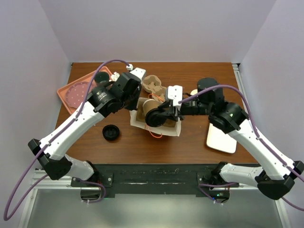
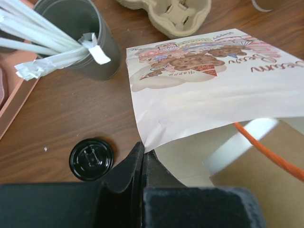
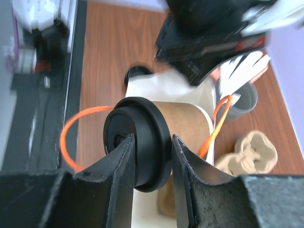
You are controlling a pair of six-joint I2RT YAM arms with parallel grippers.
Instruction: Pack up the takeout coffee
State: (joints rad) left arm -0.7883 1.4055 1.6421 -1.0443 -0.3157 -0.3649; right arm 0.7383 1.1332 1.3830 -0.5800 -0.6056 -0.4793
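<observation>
Tan-brown paper takeout coffee cup (image 3: 185, 123) clamped sideways in right end effector (image 3: 152, 141) at mouth of white paper bag (image 2: 199, 99), middle of counter (image 1: 190, 142). Left end effector (image 2: 143, 153) pinched on bag's lip. Could snag orange handle loop (image 2: 266, 148) draped at that mouth.

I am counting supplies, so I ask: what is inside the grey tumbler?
White paper-wrapped straws stand in the grey tumbler, leaning out over its rim. Their lower ends and the tumbler's bottom are hidden by its wall.

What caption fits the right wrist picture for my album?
Right gripper holds the takeout coffee sideways by its lid, paper bag behind it.
</observation>
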